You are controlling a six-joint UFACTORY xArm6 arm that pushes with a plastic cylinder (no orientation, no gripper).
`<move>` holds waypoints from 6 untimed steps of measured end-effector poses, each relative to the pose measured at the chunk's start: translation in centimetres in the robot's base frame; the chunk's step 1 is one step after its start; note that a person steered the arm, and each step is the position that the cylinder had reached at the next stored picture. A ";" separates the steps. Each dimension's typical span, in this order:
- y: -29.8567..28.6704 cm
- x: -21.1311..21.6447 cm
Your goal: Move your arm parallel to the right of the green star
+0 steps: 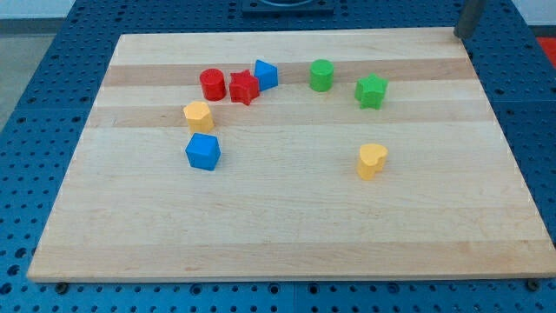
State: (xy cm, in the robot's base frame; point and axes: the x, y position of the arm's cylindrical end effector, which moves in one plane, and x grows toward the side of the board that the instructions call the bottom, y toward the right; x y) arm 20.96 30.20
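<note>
Green star [372, 90] sits toward the far right of the counter [287, 235], just right of the green cylinder [322, 75] and apart from it. A yellow heart-shaped block [372, 161] lies nearer the viewer, almost directly below the star. On the left, a red cylinder [213, 83], a red star [244, 87] and a blue triangular block [265, 74] stand bunched, seemingly in contact; a yellow hexagonal block [198, 115] and a blue cube [203, 151] lie nearer, the two close but separate.

A dark rod [470, 17] enters at the far right corner; its lower end appears to lie at the counter's far edge, well apart from every block. The arm carries no jaws, so no released or clenched state applies.

Judged from this layout, the step is barely begun. A sound approach would bring the tip down the right margin of the counter until level with the green star, stopping beside it with a clear gap. The bare wood right of the star offers an unobstructed lane. The chief risk is drifting leftward and nudging the star; keeping well right throughout avoids that.
</note>
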 end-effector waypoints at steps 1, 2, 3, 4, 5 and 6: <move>0.0 0.0; 0.0 1.2; -0.2 3.6; -1.7 6.0; -3.9 8.6; -6.9 10.8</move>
